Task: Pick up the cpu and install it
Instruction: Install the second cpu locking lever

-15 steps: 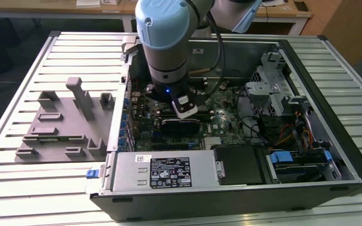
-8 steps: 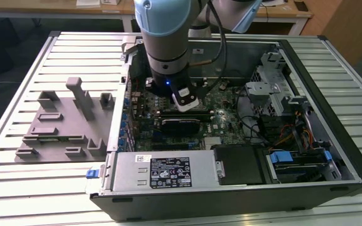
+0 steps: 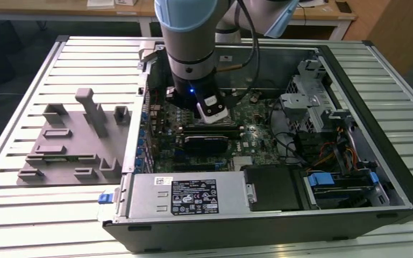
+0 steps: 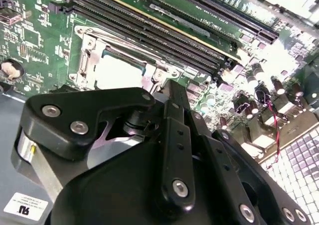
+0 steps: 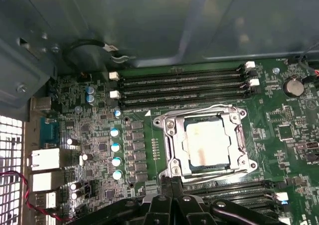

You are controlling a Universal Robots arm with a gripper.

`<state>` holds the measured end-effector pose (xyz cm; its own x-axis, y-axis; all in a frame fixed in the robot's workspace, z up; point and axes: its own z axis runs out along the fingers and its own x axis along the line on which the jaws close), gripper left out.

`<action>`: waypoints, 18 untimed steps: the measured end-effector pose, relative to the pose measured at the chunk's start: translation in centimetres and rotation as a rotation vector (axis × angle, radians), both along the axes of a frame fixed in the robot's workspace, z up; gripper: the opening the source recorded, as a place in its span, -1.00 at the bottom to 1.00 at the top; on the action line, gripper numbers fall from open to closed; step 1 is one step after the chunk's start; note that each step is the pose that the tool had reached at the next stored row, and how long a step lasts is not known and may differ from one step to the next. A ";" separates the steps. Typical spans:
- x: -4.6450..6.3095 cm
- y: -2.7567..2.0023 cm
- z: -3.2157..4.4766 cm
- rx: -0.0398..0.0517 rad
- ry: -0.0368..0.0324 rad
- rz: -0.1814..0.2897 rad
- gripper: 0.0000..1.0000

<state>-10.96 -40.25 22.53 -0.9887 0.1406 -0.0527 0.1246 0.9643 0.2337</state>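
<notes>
One cpu (image 5: 207, 141) is seen seated in the socket frame (image 5: 172, 146) on the motherboard (image 5: 279, 135), bracket closed over its rim to retain it, while the gripper (image 5: 172, 205) is held just above, fingers apparently drawn together on nothing.

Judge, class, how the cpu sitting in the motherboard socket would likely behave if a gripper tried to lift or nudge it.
The cpu is a thin flat square, so it probably stays stiff and will not roll. Its smooth metal top likely offers little grip. The metal bracket frames its edges, so a sideways push would probably be blocked.
</notes>
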 end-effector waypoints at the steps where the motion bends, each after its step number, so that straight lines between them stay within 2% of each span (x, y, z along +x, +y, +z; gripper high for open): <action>1: 0.1 0.11 0.00 -0.0051 0.0001 0.000 -0.79; 10: 1.1 1.13 -0.01 -0.0601 0.0000 0.000 -0.79; 18: 2.3 2.48 -0.06 -0.0950 0.0000 0.000 -0.79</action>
<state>-8.69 -37.76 22.46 -0.9887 0.1350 -0.0658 0.1247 0.9821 0.1411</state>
